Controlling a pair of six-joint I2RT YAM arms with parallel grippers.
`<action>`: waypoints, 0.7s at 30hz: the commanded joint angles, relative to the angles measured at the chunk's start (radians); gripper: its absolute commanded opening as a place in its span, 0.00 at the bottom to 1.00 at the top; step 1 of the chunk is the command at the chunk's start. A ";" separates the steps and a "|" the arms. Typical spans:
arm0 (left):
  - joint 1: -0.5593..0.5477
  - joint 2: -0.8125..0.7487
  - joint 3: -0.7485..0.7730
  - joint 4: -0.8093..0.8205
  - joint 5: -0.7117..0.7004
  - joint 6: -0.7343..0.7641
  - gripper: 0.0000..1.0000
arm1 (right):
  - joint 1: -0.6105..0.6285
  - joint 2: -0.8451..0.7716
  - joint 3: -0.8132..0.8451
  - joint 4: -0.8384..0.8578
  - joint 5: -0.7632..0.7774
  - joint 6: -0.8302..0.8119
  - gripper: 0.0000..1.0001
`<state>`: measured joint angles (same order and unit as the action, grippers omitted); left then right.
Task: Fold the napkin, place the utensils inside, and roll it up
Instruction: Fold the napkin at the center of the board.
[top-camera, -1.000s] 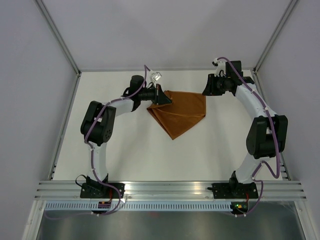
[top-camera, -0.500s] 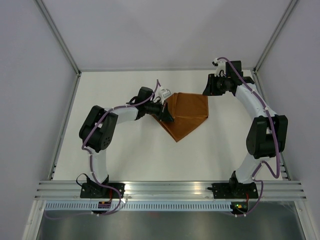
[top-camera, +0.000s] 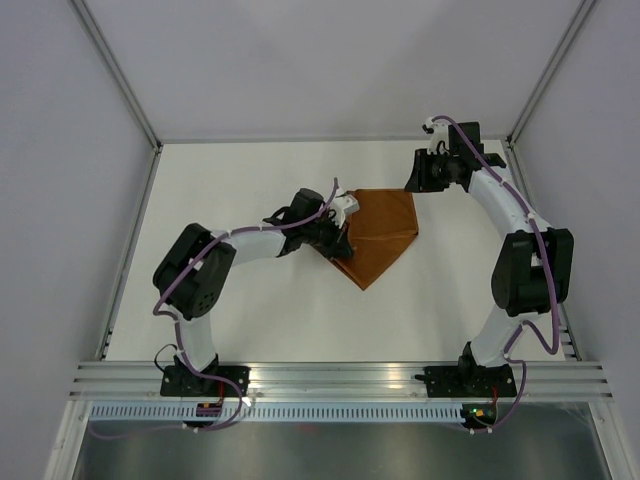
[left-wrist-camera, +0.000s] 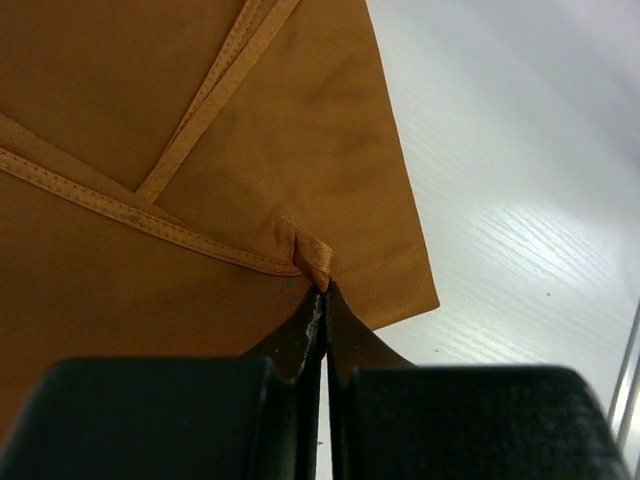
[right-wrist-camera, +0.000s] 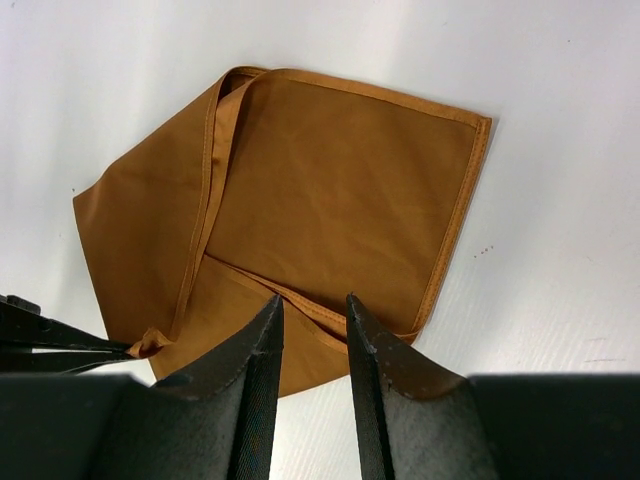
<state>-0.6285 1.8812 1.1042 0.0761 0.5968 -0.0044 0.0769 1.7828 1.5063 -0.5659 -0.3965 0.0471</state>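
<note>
white table (top-camera: 250, 310), pale grey walls (top-camera: 60, 200)

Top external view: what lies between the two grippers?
Only the napkin spans it in the top view: the left gripper is shut on its left corner, the right gripper stands open by its far right corner.

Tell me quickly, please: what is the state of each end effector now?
Left end effector: closed on a hem corner of the napkin.
Right end effector: open, holding nothing.

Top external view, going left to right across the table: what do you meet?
First the left gripper, shut on the napkin's left corner → napkin → right gripper, open, by its far right corner.
</note>
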 joint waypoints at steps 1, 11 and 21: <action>-0.040 -0.053 -0.014 0.005 -0.103 0.073 0.02 | 0.004 0.012 0.035 -0.014 0.024 0.000 0.37; -0.143 -0.010 -0.003 -0.013 -0.215 0.112 0.02 | 0.008 0.020 0.035 -0.014 0.033 -0.004 0.37; -0.217 0.012 0.000 -0.027 -0.318 0.126 0.11 | 0.011 0.026 0.034 -0.014 0.041 -0.007 0.38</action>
<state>-0.8307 1.8893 1.1023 0.0460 0.3214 0.0799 0.0814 1.8023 1.5063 -0.5667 -0.3832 0.0364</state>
